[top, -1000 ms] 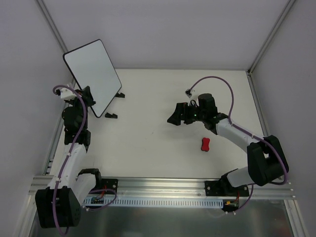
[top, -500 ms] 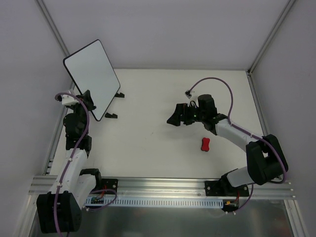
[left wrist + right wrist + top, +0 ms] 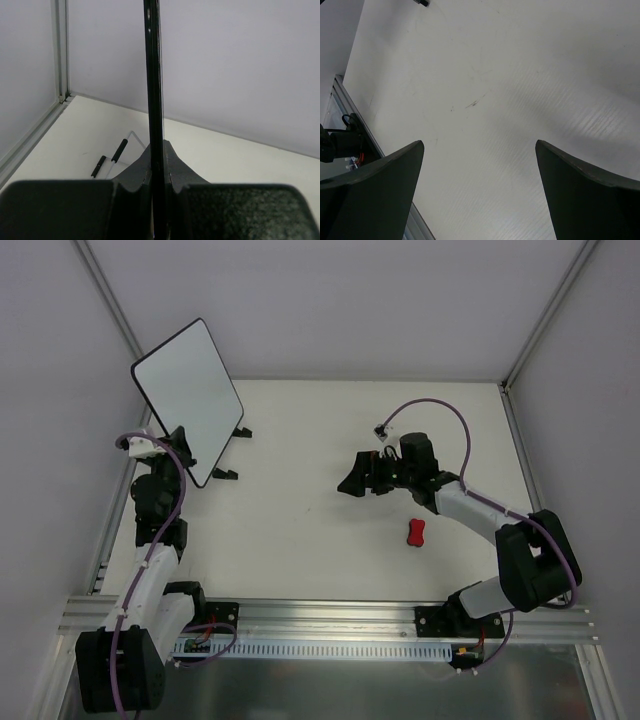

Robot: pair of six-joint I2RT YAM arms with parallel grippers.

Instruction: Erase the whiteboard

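White whiteboard [image 3: 187, 400] with black border, red eraser [image 3: 417, 532], purple cable [image 3: 432, 398]

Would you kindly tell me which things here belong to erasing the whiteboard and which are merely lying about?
Job: whiteboard, clamped in the left gripper; red eraser on the table; open right gripper.
Lying about: two black tabs beside the board, possibly its feet.

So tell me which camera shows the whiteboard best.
Top external: it shows the whiteboard whole, face visible, tilted up, its lower edge in the shut left gripper. The left wrist view shows its thin black edge, seen end-on. The right wrist view shows none of it.
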